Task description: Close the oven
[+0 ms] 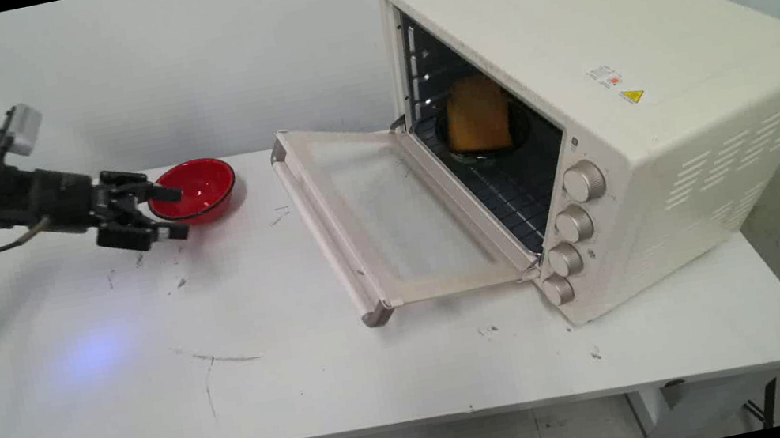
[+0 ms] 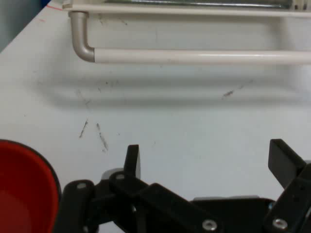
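Claw: the claw [image 1: 173, 210] is held low over the left part of the table [image 1: 306, 378], pointed toward the oven; its fingers [image 2: 132, 160] are spread wide and nothing is gripped between them.
Nearest thing: a red bowl [image 1: 195, 190] is seen just beside the claw, on its far side in the main view and at the lower left in the hand view [image 2: 22, 187] — whether it is touched cannot be told.
Bowl handling: it is judged light, rigid and glossy, so probably slippery; the thin rim would be the likeliest place to be pinched.
Oven: a cream toaster oven [image 1: 619, 106] is set on the right of the table, with its glass door [image 1: 390, 219] let down flat toward the claw.
Door handle: a pale bar [image 2: 194, 56] is seen across the top of the hand view, raised just above the table surface.
Inside: an orange-brown piece [image 1: 476, 114], perhaps bread, is stood on a dark dish on the rack.
Open room: bare table lies between claw and door edge — the handle is the first hard edge ahead.
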Robot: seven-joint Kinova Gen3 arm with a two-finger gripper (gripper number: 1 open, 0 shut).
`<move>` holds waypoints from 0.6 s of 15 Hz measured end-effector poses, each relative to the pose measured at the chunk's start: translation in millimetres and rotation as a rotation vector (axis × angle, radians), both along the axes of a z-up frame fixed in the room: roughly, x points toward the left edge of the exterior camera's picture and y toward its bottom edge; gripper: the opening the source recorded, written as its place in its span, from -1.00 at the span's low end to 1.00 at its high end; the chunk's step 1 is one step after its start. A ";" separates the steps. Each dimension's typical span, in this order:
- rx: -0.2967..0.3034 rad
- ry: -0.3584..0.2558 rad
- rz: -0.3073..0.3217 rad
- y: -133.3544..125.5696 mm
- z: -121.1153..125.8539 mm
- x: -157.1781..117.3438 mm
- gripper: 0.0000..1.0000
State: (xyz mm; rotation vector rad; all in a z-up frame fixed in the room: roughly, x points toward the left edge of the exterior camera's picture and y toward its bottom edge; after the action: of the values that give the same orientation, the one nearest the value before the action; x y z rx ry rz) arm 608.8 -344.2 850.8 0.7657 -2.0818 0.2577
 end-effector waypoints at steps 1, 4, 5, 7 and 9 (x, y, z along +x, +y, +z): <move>0.003 -0.006 0.000 -3.3 -2.5 -6.1 1.00; 0.009 -0.025 0.001 -15.2 -12.0 -26.8 1.00; 0.011 -0.031 0.000 -19.8 -15.6 -34.3 1.00; 0.013 -0.042 -0.001 -28.4 -22.6 -48.2 1.00; 0.015 -0.052 -0.003 -35.3 -28.7 -59.3 1.00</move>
State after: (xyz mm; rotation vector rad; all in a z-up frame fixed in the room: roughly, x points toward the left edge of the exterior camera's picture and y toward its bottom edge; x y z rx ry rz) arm 549.5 -379.5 822.1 0.7716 -2.1355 0.2632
